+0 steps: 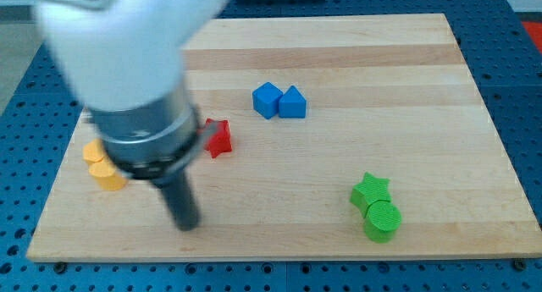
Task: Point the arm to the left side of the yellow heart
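The yellow heart lies near the board's left edge, with a second yellow block touching it just above; the arm partly hides that one. My tip rests on the board to the right of and a little below the yellow heart, well apart from it. The arm's blurred white and grey body fills the view's upper left.
A red block sits right of the arm, partly hidden. Two blue blocks touch near the board's middle top. A green star and a green cylinder touch at the lower right. The wooden board lies on a blue perforated table.
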You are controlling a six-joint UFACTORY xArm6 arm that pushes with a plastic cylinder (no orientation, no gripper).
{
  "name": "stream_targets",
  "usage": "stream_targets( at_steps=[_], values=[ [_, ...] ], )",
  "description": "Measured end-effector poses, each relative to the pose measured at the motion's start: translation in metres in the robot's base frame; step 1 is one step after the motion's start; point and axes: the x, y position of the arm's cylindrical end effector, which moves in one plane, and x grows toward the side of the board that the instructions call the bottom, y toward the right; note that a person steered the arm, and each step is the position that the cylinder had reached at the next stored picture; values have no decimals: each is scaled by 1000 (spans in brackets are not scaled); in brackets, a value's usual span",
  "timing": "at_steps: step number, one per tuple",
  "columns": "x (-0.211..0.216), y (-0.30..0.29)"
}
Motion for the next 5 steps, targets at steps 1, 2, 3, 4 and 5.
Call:
stream_targets(
  at_steps=[1, 2, 3, 4, 5],
  values=[
    [-9, -86],
    [-30, -163],
    [-30, -163],
    [-32, -164],
    [-35, -164]
  ],
)
